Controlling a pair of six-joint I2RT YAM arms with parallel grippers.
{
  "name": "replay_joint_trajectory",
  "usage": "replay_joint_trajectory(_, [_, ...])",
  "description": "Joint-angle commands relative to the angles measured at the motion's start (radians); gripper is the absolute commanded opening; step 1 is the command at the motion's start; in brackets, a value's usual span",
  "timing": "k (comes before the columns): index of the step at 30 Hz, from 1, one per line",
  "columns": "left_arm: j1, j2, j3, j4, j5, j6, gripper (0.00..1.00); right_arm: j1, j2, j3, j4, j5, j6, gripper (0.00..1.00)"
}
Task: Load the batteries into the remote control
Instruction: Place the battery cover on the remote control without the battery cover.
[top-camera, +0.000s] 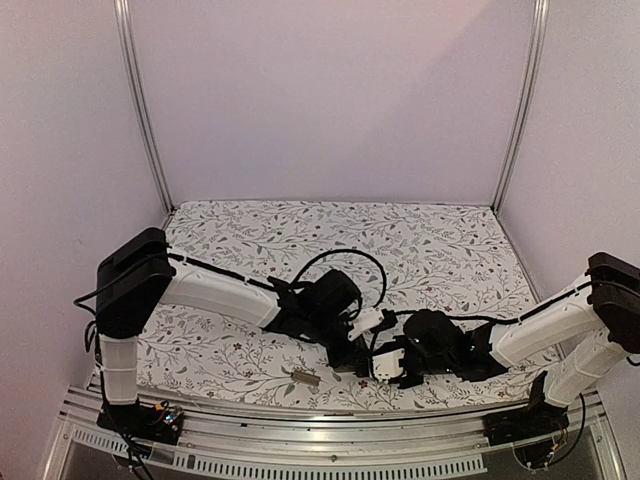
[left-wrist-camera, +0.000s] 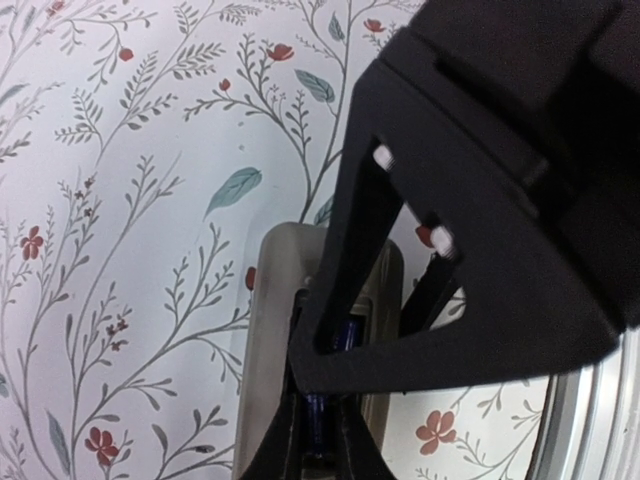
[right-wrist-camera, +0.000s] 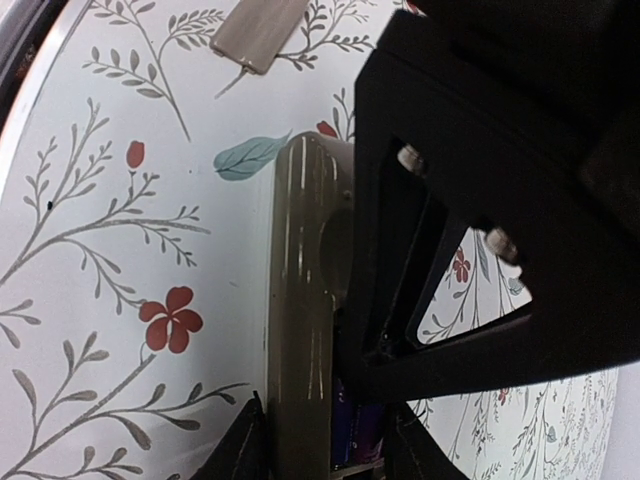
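Note:
The remote control (left-wrist-camera: 270, 330) lies back-up on the floral cloth, its tan-grey shell showing an open battery recess. My left gripper (left-wrist-camera: 320, 430) is slightly open over a dark blue battery (left-wrist-camera: 317, 422) that sits in the recess. In the right wrist view two dark batteries (right-wrist-camera: 356, 432) lie side by side in the recess of the remote control (right-wrist-camera: 300, 300). My right gripper (right-wrist-camera: 330, 450) straddles the remote, one finger against each long side. In the top view the two grippers meet near the table's front edge, left gripper (top-camera: 358, 360) and right gripper (top-camera: 387, 366), hiding the remote.
The separate tan-grey cover strip (right-wrist-camera: 258, 30) lies on the cloth a little beyond the remote's end, cover strip (top-camera: 303, 377) close to the metal front rail (top-camera: 330, 415). Each gripper's black body blocks much of the other wrist view.

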Motion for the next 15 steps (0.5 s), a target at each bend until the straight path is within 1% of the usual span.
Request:
replay_joint_trajectory(1, [0.006, 0.029, -0.041, -0.050, -0.020, 0.011, 0.15, -0.005, 0.051, 0.010, -0.061, 0.031, -0.023, 0.33])
replay_joint_trajectory(6, [0.009, -0.003, -0.041, -0.049, -0.023, 0.012, 0.28, -0.005, 0.051, 0.011, -0.063, 0.043, -0.018, 0.33])
replay_joint_trajectory(11, [0.014, -0.022, -0.044, -0.053, -0.018, 0.014, 0.32, -0.005, 0.050, 0.011, -0.064, 0.047, -0.003, 0.33])
replay_joint_trajectory(15, [0.030, -0.079, -0.077, -0.043, -0.009, 0.016, 0.45, -0.005, 0.045, 0.011, -0.066, 0.049, 0.004, 0.33])
